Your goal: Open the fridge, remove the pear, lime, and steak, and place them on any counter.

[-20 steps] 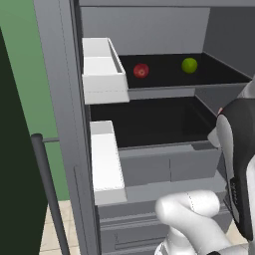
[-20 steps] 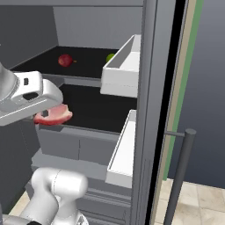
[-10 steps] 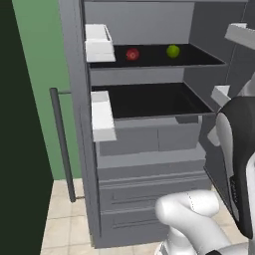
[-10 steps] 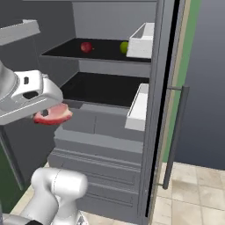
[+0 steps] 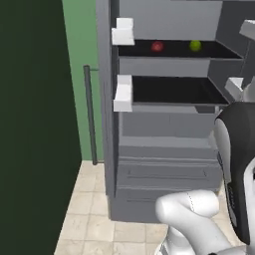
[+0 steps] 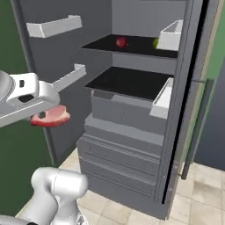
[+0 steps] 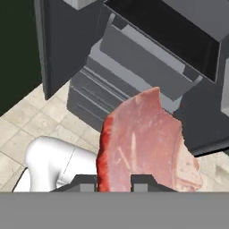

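The fridge (image 5: 164, 124) stands with both doors swung open. On its upper black shelf lie the dark red pear (image 5: 157, 46) and, to its right, the yellow-green lime (image 5: 195, 45). From the right base view the pear (image 6: 121, 42) is plain to see, while the lime (image 6: 155, 42) peeks out beside a white door bin. My gripper (image 6: 44, 115) is shut on the pink-red steak (image 6: 52, 116), held in the air well out in front of the fridge (image 6: 123, 114). In the hand view the steak (image 7: 143, 143) rises between the tips of the gripper (image 7: 114, 181). The counter is out of view.
White door bins (image 5: 122, 93) jut from both open doors. A long bar handle (image 5: 89, 114) stands on the left door's outer side, another handle (image 6: 195, 127) on the right door. Two grey lower drawers (image 6: 118, 162) are closed. Beige tiled floor (image 5: 89, 209) lies in front.
The whole picture has drawn back from the fridge, so the base has moved away. The steak has stayed in the shut gripper; pear and lime have stayed on the shelf.
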Motion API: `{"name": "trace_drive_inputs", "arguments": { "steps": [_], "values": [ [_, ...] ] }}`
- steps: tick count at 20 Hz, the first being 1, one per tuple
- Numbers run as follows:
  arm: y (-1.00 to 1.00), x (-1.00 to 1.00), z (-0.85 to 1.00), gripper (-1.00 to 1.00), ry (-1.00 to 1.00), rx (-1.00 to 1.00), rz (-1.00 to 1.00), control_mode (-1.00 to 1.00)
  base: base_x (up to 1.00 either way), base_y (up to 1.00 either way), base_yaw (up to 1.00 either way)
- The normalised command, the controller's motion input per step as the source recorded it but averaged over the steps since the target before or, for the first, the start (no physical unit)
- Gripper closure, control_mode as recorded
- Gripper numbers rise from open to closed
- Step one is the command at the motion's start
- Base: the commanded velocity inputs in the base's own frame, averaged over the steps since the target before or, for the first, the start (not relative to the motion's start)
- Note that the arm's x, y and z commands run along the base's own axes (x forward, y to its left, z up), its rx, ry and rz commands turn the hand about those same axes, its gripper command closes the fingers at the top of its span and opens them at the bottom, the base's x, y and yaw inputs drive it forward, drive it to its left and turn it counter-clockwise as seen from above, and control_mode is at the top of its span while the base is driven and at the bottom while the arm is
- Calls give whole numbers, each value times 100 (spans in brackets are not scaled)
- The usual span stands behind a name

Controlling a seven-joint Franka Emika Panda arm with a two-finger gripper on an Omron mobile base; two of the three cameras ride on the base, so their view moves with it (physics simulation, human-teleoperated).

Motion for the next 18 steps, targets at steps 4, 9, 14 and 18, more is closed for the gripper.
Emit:
{"name": "trace_drive_inputs", "arguments": {
  "steps": [4, 9, 14, 18],
  "values": [
    [0, 0, 0, 100, 0, 0, 0, 100, -16, 0, 89],
    [0, 0, 0, 100, 0, 0, 0, 100, -29, 2, 100],
    [0, 0, 0, 100, 0, 0, 0, 100, -57, 12, 100],
    [0, 0, 0, 100, 0, 0, 0, 100, -49, 6, 100]
  ]
}}
